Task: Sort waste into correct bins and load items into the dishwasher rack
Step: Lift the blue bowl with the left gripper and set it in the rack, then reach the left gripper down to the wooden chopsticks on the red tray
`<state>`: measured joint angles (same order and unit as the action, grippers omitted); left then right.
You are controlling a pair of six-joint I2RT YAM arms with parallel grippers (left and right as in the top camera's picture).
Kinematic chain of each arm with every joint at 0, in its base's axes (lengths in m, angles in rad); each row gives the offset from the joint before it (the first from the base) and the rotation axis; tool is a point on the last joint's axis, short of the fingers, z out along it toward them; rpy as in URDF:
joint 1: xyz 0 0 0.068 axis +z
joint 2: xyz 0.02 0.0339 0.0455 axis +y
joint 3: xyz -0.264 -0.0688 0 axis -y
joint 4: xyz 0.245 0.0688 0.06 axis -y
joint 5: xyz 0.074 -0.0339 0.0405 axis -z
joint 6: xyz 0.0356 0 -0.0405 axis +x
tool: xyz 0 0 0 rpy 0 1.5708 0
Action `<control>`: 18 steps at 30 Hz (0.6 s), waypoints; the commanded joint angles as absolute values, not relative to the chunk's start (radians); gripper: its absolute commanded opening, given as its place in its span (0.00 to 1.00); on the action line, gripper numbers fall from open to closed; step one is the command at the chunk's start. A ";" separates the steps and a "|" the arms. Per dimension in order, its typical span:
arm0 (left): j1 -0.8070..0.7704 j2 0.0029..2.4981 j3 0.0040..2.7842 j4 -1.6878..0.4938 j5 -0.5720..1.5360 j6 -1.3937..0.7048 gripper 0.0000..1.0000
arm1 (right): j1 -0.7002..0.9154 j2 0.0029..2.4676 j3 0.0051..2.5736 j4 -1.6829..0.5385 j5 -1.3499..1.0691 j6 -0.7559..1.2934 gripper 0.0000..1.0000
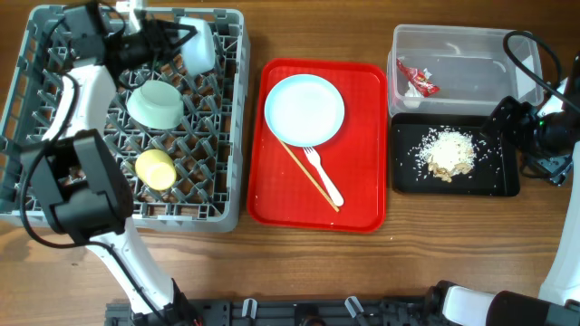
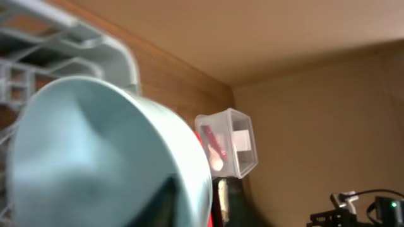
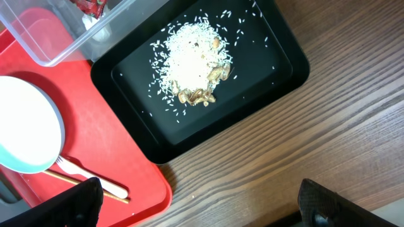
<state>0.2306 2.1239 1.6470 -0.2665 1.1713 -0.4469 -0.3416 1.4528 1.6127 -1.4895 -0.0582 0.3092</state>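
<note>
So the left arm is reaching over the large square grey plastic rack (image 1: 231, 118), and the left fingers (image 1: 163, 43) are right up against the pale blue round bowl (image 1: 198, 45), which sits tilted in the rack's far corner on the side nearest the flat red tray (image 1: 362, 195). The left wrist view is basically all blurry bowl, so you honestly can't tell if the fingers are clamped on it or have let go. Also in the rack: a light green bowl (image 1: 156, 102) around the middle and a small yellow-green cup (image 1: 155, 168) just below it. On the red tray there's the pale blue round plate (image 1: 304, 110), with the white plastic fork (image 1: 323, 177) and thin wooden chopsticks (image 1: 308, 174) lying beside each other at its near edge. The crumpled red-and-white wrapper (image 1: 419, 81) is in the clear plastic tub (image 1: 471, 41), and the beige rice-like scraps (image 1: 449, 152) are heaped in the shallow black tray (image 1: 408, 177) right next to it. The right fingers (image 3: 76, 205) are spread wide with nothing in them, hanging above the wooden counter (image 3: 265, 157) beside the black tray.
</note>
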 commanded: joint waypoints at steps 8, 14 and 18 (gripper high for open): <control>0.345 2.149 1.650 -0.421 1.151 -0.347 0.78 | -0.342 1.433 1.623 -1.494 -0.044 0.291 1.00; 0.420 2.148 1.650 -0.432 1.151 -0.348 1.00 | -0.342 1.433 1.623 -1.499 -0.044 0.290 1.00; 0.451 2.125 1.650 -0.432 1.145 -0.348 1.00 | -0.342 1.433 1.623 -1.502 -0.044 0.290 1.00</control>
